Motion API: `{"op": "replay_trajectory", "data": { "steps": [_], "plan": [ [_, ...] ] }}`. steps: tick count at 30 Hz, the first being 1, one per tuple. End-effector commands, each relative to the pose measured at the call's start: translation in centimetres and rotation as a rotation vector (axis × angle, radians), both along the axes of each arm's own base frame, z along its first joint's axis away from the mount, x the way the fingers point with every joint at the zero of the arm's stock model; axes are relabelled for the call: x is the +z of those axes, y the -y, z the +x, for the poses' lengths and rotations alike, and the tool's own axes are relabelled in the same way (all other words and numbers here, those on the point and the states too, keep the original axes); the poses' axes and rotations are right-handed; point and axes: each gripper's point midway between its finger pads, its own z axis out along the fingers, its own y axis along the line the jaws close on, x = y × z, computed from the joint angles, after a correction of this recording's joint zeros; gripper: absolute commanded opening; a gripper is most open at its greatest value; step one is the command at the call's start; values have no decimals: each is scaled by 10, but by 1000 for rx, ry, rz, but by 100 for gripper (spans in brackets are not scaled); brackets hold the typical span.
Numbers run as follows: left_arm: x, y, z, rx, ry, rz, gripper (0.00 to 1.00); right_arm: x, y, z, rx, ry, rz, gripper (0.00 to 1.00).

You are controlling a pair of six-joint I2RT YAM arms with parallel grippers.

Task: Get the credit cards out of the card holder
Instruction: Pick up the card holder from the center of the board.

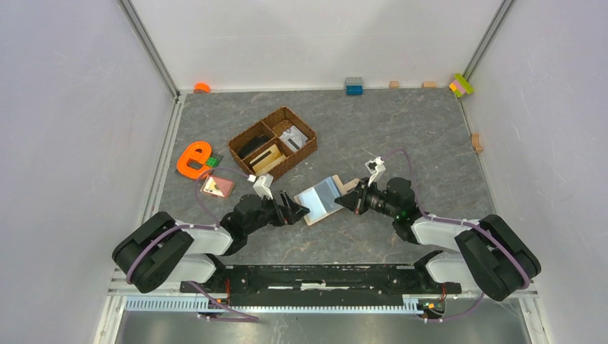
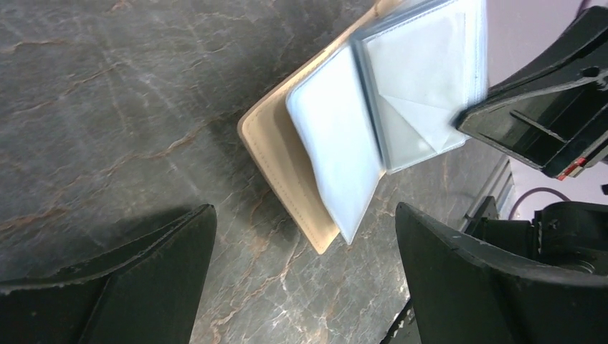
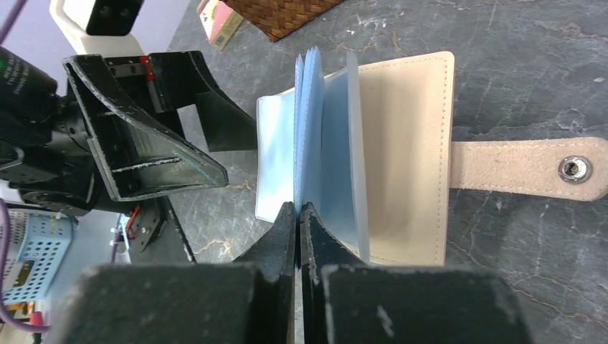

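Apparently the right tool [image 3: 297,211] pinched a sleeve [image 3: 310,122] of the open card holder [image 3: 405,143], which lay between it and the wide-open left tool [image 2: 302,222]; the thin sleeve could slip or tear if pulled.

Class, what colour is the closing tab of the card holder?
Beige; the closing tab of the card holder shows best in the right wrist view.

basket [image 1: 272,142]: we see brown wicker, divided, on the grey table [image 1: 416,136]
letter toy [image 1: 192,159]: we see it orange, flat, left of basket
green block [image 1: 211,162]: we see it beside the toy
blue block [image 1: 353,86]: we see it at the far edge
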Motion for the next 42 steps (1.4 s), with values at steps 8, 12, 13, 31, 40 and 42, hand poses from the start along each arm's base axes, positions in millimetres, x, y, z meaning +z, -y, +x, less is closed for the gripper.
{"op": "replay_trajectory", "data": {
  "steps": [8,12,13,31,40,42],
  "plan": [
    [61,14,7,-57,204,-132,100,48,-2,-7,3,107,136,0],
    [84,13,9,-48,238,-142,100,56,3,-7,-26,128,146,0],
    [89,13,8,-50,250,-148,100,59,3,-7,-29,134,148,0],
    [103,14,7,-72,281,-188,100,82,2,-18,1,155,231,0],
    [123,35,4,-169,320,-283,92,86,0,-24,26,161,261,0],
    [127,38,5,-175,331,-292,88,85,0,-24,30,160,260,0]
  ]
}}
